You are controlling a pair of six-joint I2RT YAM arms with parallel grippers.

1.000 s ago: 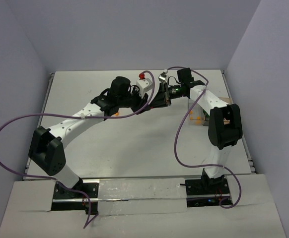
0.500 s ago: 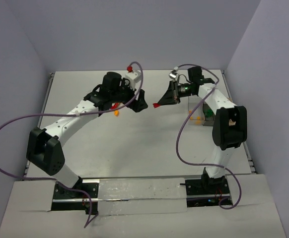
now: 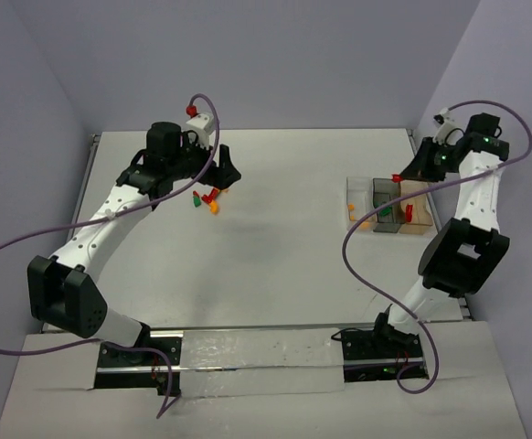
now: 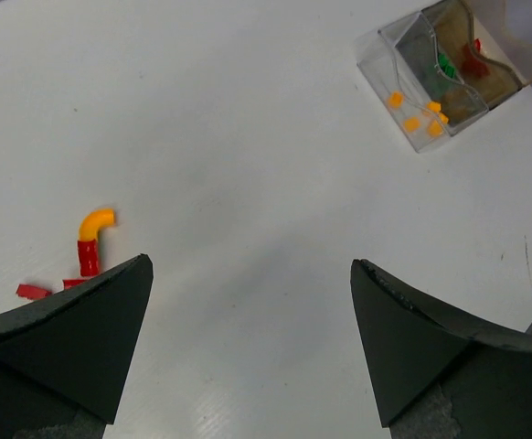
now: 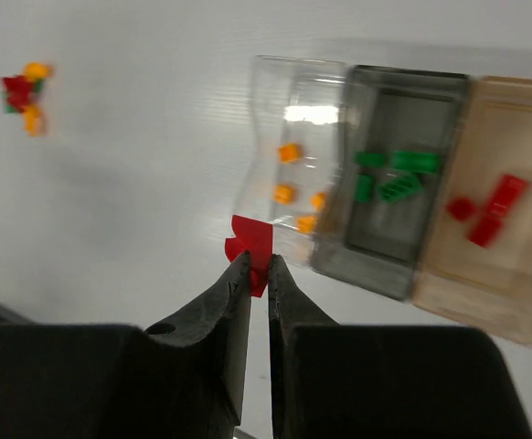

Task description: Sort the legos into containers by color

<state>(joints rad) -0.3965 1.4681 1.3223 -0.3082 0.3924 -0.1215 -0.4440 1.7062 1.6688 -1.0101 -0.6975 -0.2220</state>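
Both arms have swung apart since a second ago. Now the right gripper (image 5: 258,265) hangs above the bins (image 3: 372,181) at 3 o'clock, clenched on a red lego (image 5: 250,240). At 10 o'clock the left gripper (image 4: 251,263), released and empty, hovers by the loose legos (image 3: 207,198). Orange, green and red pieces lie in separate bins.

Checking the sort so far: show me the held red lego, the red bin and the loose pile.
held red lego (image 5: 252,240), right wrist view, its visible upper part.
red bin (image 5: 513,274), right wrist view, bare floor.
loose pile (image 3: 213,195), top view, a red brick in it.
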